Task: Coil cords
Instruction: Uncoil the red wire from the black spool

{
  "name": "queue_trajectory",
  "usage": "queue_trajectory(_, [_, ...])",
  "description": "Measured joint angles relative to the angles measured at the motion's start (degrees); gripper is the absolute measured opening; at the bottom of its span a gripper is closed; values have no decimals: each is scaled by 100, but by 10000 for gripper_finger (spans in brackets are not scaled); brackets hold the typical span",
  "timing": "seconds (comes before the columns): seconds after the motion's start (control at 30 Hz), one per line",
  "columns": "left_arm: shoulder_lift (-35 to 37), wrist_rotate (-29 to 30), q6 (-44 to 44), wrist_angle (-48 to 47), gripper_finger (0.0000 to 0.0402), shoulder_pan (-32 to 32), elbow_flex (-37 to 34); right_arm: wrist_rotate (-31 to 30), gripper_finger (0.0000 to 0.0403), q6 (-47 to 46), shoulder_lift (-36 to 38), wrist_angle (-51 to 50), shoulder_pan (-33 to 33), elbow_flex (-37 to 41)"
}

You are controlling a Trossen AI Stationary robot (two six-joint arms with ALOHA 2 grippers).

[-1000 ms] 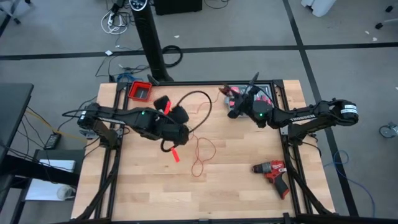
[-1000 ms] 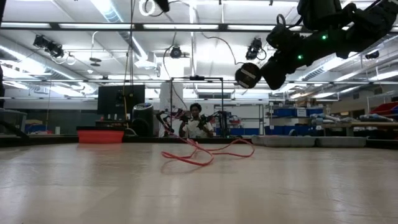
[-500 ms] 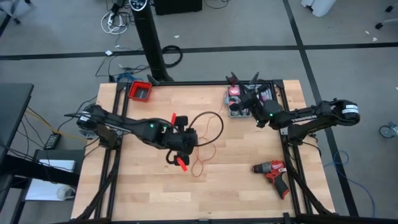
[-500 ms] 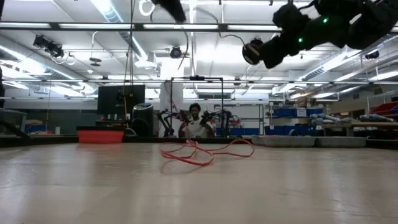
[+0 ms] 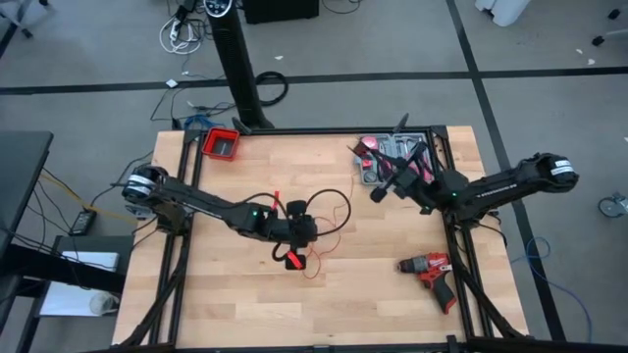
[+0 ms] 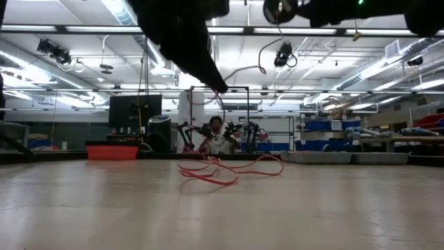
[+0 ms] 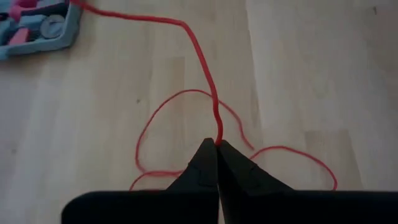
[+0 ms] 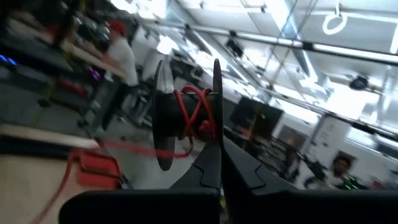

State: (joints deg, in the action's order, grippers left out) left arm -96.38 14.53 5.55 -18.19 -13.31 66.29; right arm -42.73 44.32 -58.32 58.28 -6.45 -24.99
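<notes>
Currently my left gripper [image 7: 217,143] pinches the cord [image 7: 205,68] mid-frame in the high view; its loose loops lie on the table [image 5: 226,294] beneath. My right gripper [image 8: 217,149], centre-right, clamps the spool [image 8: 186,112], cord running between.

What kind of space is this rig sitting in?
Looks like a robotics lab or workshop: open ceiling with strip lights, shelves of blue bins behind the table, a person at another bench with small arms, and a cordless drill on the wooden table.
</notes>
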Motion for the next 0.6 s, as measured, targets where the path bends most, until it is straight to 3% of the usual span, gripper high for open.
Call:
queue_trajectory(0.1, [2,-243,83,585,0,58,-404,1,0,87,191,0,-199,0])
queue_trajectory(0.23, [15,-150,277,670,0,174,-684,290,0,-22,312,-43,-433,0])
queue_trajectory(0.4, [311,342,401,361,0,267,-810,495,0,-301,327,-832,-821,0])
queue_trajectory(0.6, [993,1392,782,-704,0,282,-814,485,0,-1674,323,-2448,-1116,0])
